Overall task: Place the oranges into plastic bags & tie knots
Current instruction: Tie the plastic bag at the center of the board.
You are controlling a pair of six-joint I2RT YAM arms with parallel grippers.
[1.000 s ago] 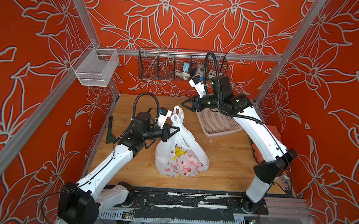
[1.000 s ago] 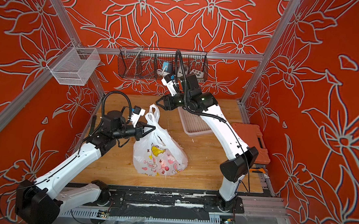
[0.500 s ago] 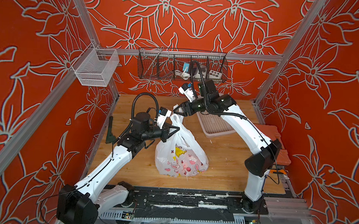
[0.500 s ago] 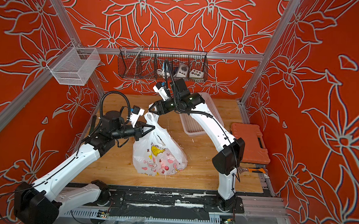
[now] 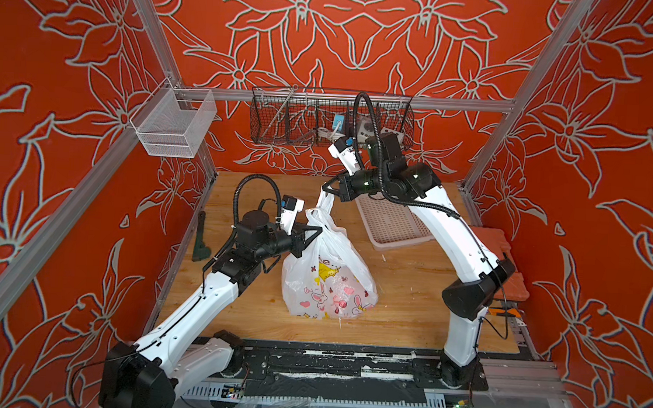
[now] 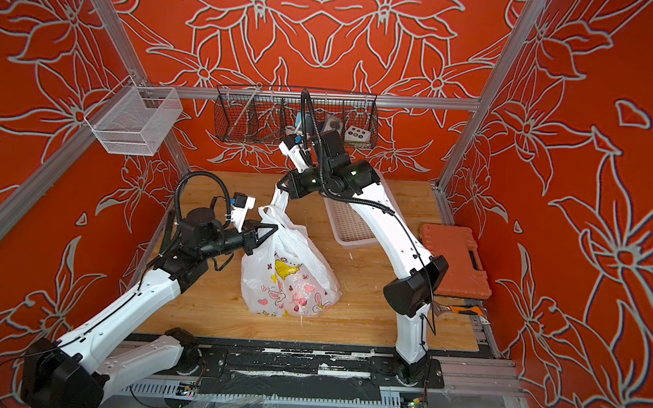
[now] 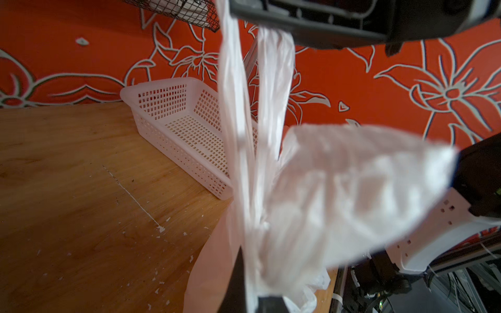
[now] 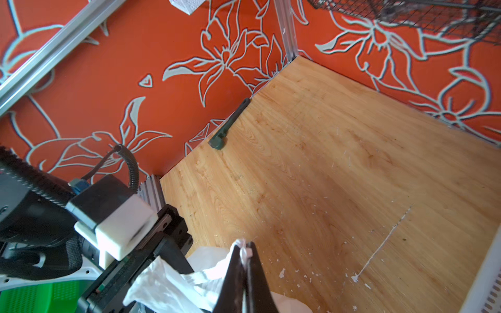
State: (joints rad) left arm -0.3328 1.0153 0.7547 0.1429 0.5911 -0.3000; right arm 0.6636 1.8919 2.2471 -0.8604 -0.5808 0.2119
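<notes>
- Right gripper (image 5: 323,190) is clenched on one loop handle (image 5: 327,203) of the plastic bag (image 5: 328,278). In the right wrist view a sliver of white film pokes out between its closed fingertips (image 8: 234,271).
- My right arm climbs from its base at the front edge and bends at the elbow. It then leans back toward the middle, so the wrist hangs high over the tabletop (image 5: 408,305) with the gripper angled down at the bag.
- In the left wrist view the handle (image 7: 233,94) runs up to that gripper as two taut strands.
- My left gripper (image 5: 317,231) is clamped on the bag's other handle, right at the neck. That arm stretches up from the front left corner, with the wrist roughly level and the gripper pointing sideways toward my right arm.
- The plastic bag stands near the middle of the tabletop, between my two arms, with its belly resting on the wood.
- A white perforated basket (image 5: 389,223) lies near it, farther back on my right side and not touching it.
</notes>
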